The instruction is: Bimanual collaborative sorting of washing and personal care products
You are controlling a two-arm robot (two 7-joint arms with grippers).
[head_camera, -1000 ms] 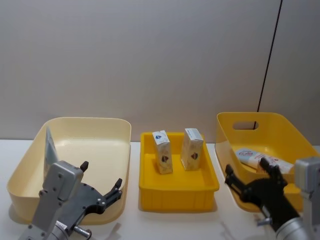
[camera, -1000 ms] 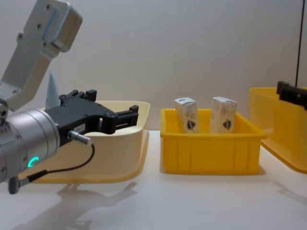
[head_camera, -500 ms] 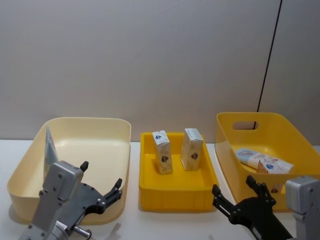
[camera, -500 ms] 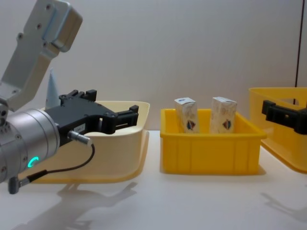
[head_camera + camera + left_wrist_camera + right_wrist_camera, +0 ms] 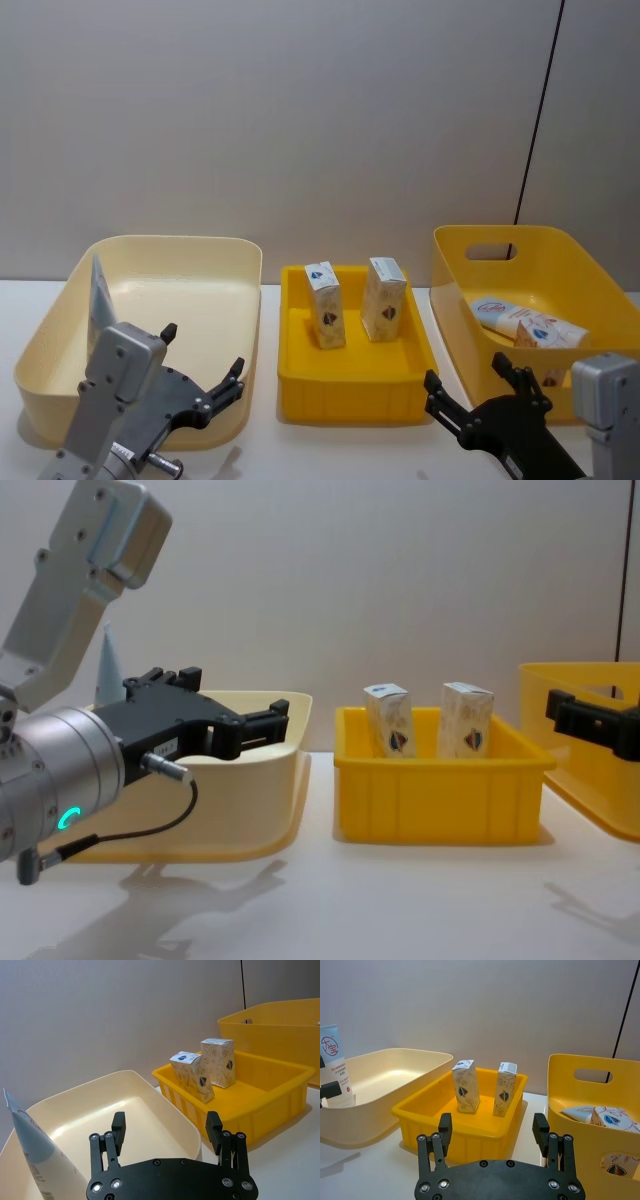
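Two cartons [image 5: 325,318] stood upright in the middle tray [image 5: 356,380], likely awaiting pickup; left gripper [image 5: 205,385] and right gripper [image 5: 478,391] hovered at the table's near edge, fingers wide, empty

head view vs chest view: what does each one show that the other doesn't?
Head view alone: the contents of the yellow handled bin, a tube and a carton lying in it, and the floor of the cream bin. Chest view alone: the yellow tray side-on, front wall hiding the two cartons' bases. Shared: left carton, right carton, the tube leaning in the cream bin, the left gripper and the right gripper, both open.
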